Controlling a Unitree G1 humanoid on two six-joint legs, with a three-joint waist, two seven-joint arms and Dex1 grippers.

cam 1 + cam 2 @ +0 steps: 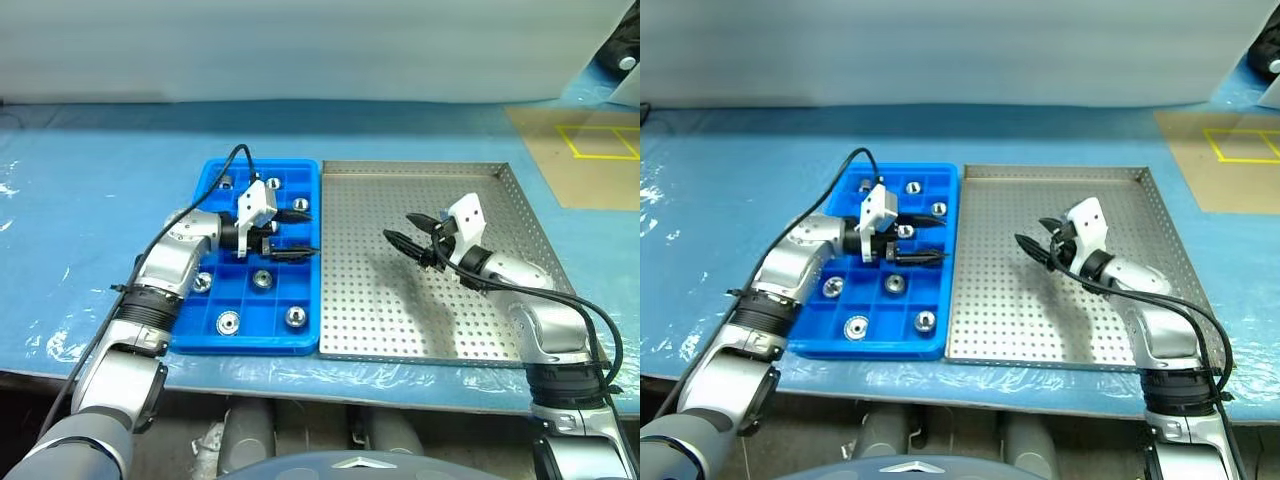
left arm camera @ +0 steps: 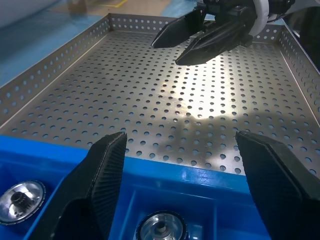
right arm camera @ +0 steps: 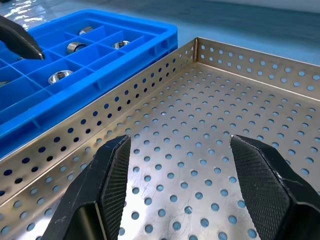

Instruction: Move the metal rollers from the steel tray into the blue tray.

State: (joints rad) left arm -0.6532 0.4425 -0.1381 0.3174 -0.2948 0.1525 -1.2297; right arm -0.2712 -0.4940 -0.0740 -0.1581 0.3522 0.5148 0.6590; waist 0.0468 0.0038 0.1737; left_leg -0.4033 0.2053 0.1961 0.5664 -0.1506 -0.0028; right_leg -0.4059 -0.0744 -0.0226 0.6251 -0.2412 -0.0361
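The blue tray (image 1: 192,336) lies left of the steel tray (image 1: 430,170), and their long sides touch. Several metal rollers rest in the blue tray's compartments, for example one (image 1: 262,279) in the middle, one (image 1: 228,322) near the front and one (image 1: 273,184) at the back. My left gripper (image 1: 305,234) hovers open over the blue tray's right side, pointing toward the steel tray with nothing between its fingers. My right gripper (image 1: 398,227) hangs open and empty above the steel tray's perforated floor (image 3: 210,150), pointing left toward the blue tray (image 3: 125,45).
Both trays sit on a pale blue sheet (image 1: 90,190) that covers the table. A brown board with yellow tape (image 1: 590,150) lies at the back right. A black cable (image 1: 225,170) arches over the blue tray's back left. The table's front edge runs just below the trays.
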